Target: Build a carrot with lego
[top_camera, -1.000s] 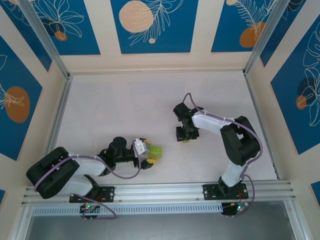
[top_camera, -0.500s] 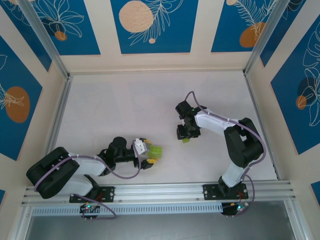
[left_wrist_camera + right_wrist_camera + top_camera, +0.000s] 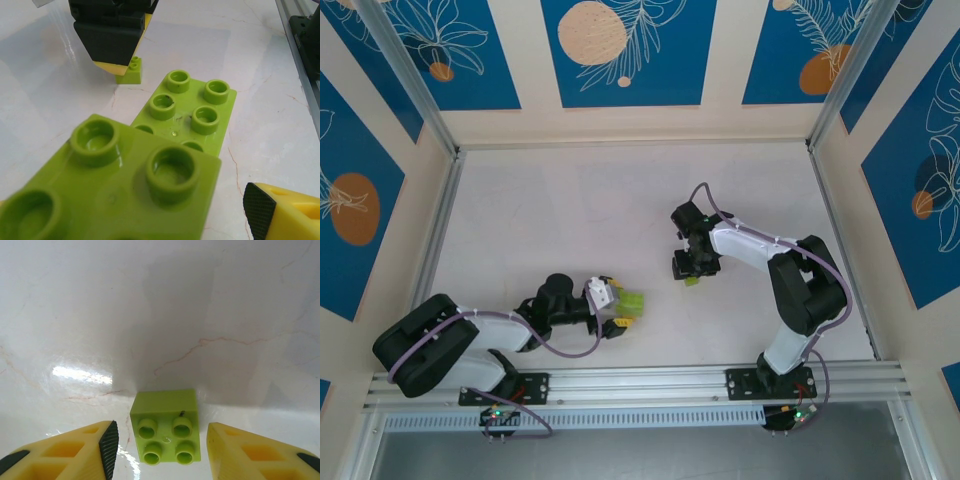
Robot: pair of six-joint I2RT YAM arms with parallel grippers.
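From the overhead feed I get the layout. The left gripper [image 3: 616, 307] lies low near the front rail with a cluster of lime-green plastic bricks [image 3: 633, 302] just off its tips. The right gripper [image 3: 689, 270] points down at mid-table, well apart from it, over a speck of green.

The wrist cameras give me what that feed cannot. On the right wrist, the speck turns out to be a small square lime-green brick [image 3: 166, 425] with four round hollow studs. It sits flat on the glossy white marble-patterned tabletop [image 3: 210, 300], which has thin reddish veins across it. The brick lies between my two yellow fingers [image 3: 70, 452], each with a black pad on its inner face. Bare table shows on both sides of the brick, so that pincer is spread and touches nothing.

On the left wrist, a thick lime-green brick [image 3: 115, 190] sits large in the foreground, its studs smooth and shiny. It overlaps the near end of a flatter lime-green piece [image 3: 192, 112] with two rows of studs; whether the two are pressed together I cannot tell. One yellow fingertip [image 3: 295, 212] with a textured black pad shows at the lower right, clear of the thick brick, so the left pincer stands spread too. Farther off, the same view catches the right gripper's black-and-yellow tips just above the small brick.
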